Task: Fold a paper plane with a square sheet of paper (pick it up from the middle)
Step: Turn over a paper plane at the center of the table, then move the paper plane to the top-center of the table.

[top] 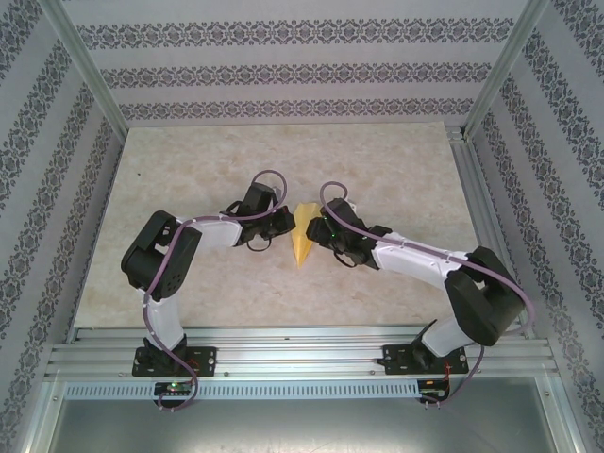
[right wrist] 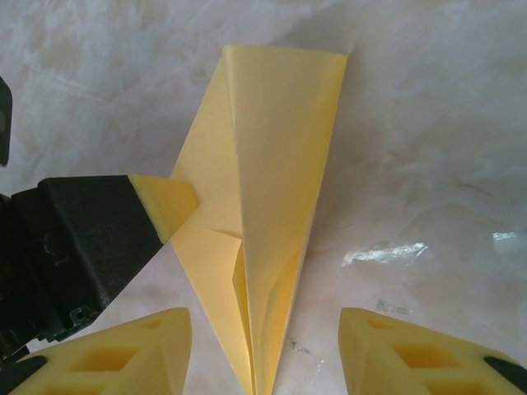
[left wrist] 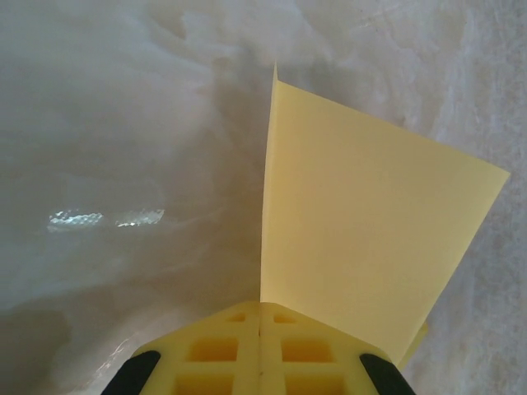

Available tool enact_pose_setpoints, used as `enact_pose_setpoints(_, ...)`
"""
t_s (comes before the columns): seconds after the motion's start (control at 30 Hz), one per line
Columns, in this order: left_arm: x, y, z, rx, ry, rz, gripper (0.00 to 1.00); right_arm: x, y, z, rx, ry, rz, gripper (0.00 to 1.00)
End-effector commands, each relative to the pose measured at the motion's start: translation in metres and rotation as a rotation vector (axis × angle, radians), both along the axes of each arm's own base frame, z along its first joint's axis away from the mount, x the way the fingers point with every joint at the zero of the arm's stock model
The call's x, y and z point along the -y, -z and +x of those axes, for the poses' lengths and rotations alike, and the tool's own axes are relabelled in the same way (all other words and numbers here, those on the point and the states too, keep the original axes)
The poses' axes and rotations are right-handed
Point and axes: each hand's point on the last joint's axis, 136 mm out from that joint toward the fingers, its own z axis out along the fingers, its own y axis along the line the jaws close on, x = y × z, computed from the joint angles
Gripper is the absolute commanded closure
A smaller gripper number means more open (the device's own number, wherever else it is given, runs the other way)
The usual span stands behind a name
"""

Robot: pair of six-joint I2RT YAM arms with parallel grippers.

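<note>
**Lying between two sets of jaws: one paper plane**

Item 1, count: one. The paper plane is lying near the middle of the counter, between the ends of the two arms. It is thin, matte, yellow-orange paper. It is forming a narrow kite shape that tapers to a sharp point, with a straight centre crease and overlapping triangular flaps. In the top view the point is aiming toward the arm bases.

Item 2, count: two sets. The left jaws are clenching the paper plane. In the left wrist view their blocky yellow fingers are pressing together, with a flat flap rising from the seam between them. The right jaws are standing released. Their two yellow fingers, moulded with square recesses, are flanking the plane's pointed end, with a gap showing on each side.

Item 3, count: one. The counter is showing a pale, marbled, stone-like surface, faintly glossy and catching small glints.

Item 4, count: two. The left arm and right arm are showing white shells and black joints, each trailing one purple cable.

Item 5, count: three. Patterned grey-and-white walls are enclosing the counter.
</note>
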Motion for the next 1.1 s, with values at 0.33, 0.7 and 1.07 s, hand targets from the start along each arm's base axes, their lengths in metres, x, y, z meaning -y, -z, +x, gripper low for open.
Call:
enact_pose_setpoints(0.33,0.008,-0.029,0.008,0.077,0.013,-0.080,1.00,-0.026,0.017,0.007,-0.056,-0.010,-0.017,0.61)
enact_pose_setpoints(0.7,0.008,-0.029,0.008,0.074,0.019,-0.078,1.00,-0.027,0.035,0.009,-0.107,0.009,-0.057,0.58)
enact_pose_setpoints(1.07,0.009,-0.027,0.006,0.066,0.025,-0.082,1.00,-0.035,0.046,0.010,-0.134,-0.007,-0.052,0.63)
